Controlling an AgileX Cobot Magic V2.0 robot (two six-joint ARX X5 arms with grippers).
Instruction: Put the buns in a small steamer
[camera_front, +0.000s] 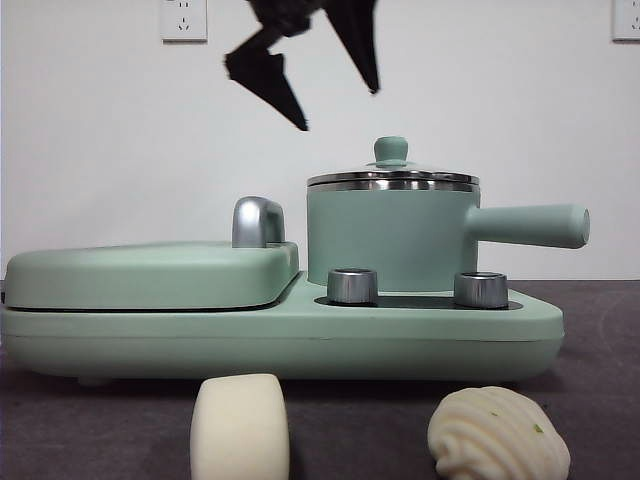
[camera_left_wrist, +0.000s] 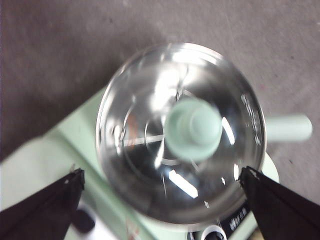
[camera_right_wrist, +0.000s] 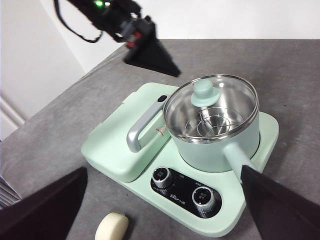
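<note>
Smooth bun (camera_front: 240, 427): nearest me, on the grey table (camera_front: 60, 420) in front of the cooker base (camera_front: 280, 335); I see it untouched, nothing around it.
Swirled bun (camera_front: 498, 435): beside the first and well apart from it, also free on the table, green speck showing.
Knobs (camera_front: 352, 285): two steel dials at the base's front edge; I'd keep any low approach clear of them.
Small steamer (camera_front: 390, 235): on the base's right half, lid (camera_left_wrist: 180, 132) on, handle (camera_front: 525, 225) sticking out sideways.
Step in hand: I judge it's lifting the lid by its green knob (camera_left_wrist: 192, 127) before any bun goes in.
Left gripper (camera_front: 305, 85): above the lid, jaws spread wide, nothing held; I'd centre on the knob, drop straight, close gently.
Right gripper (camera_right_wrist: 160, 200): waiting high over the front of the table, jaws apart, empty.
Open room: bare table either side; I'd set the lid away from the handle and the griddle's chrome handle (camera_front: 257, 222).
</note>
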